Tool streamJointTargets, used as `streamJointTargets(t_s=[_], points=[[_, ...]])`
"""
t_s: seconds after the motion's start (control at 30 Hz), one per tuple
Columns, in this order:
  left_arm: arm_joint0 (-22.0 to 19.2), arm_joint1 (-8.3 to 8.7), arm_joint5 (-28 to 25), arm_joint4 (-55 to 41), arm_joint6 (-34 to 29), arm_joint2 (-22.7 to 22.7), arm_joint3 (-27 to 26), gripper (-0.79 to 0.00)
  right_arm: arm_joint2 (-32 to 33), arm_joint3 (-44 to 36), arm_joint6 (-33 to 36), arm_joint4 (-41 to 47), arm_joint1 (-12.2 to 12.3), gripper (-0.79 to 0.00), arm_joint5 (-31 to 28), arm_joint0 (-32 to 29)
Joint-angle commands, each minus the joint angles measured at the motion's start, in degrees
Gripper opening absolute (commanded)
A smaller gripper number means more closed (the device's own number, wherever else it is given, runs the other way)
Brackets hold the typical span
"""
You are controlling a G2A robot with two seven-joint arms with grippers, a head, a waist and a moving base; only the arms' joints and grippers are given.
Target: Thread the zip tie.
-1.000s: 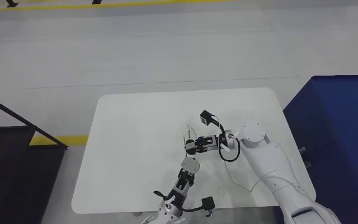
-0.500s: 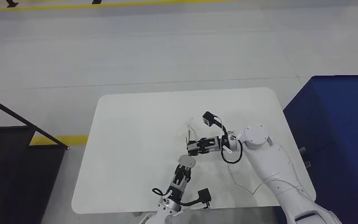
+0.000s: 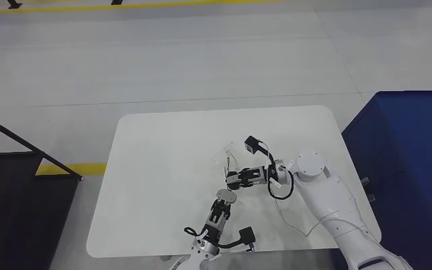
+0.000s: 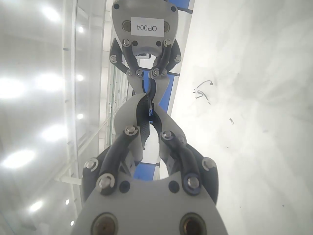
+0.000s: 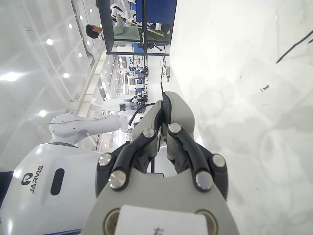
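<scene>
zip tie (image 4: 150, 108): mostly hidden between closed fingertips of left gripper (image 4: 148, 105) and right gripper (image 4: 148, 93) | which end each holds: cannot tell | small dark pieces (image 3: 226, 159) on table (image 3: 169, 169): too small to identify

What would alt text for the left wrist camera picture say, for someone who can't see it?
Two grey grippers meet tip to tip over a white table: the near left gripper and, facing it, the right gripper, both pinching a thin dark zip tie. Small dark scraps lie on the table.

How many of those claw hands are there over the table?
2. The left gripper is above the table, nearer the robot's side; the right gripper is just beyond, tip to tip.
</scene>
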Motion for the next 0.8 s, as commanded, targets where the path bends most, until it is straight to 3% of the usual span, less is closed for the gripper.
streamJointTargets(t_s=[0.0,0.27,0.37,0.5,0.57,0.7,0.77], points=[[-0.1,-0.11,0.8,-0.1,0.3,0.0,0.2,-0.785,-0.1,0.0,0.8,-0.2,0.2,0.000,0.7,0.1],[-0.3,-0.19,3.2,0.2,2.2,0.1,0.2,-0.785,0.0,-0.1,0.3,-0.2,0.1,0.000,0.6,0.0],[-0.1,-0.20,2.6,-0.7,2.6,0.2,-0.1,-0.785,2.4,-0.8,-1.9,1.4,0.6,0.000,-2.3,-0.8],[1.6,0.18,-7.2,-15.2,7.0,-2.3,-5.5,-0.785,8.2,-2.8,1.1,2.7,2.3,0.000,-7.8,-2.2],[3.6,0.42,-12.2,-25.7,9.2,-4.0,-10.0,-0.785,10.3,-4.7,6.1,6.0,2.9,0.000,-9.4,-3.4],[6.2,1.31,-30.8,-53.5,18.6,-9.1,-14.9,-0.785,11.8,-5.9,10.0,10.8,3.6,0.000,-7.6,-4.0],[6.3,1.36,-32.0,-55.7,19.0,-9.6,-15.1,-0.785,11.8,-5.9,10.0,10.8,3.6,0.000,-7.6,-4.0]])
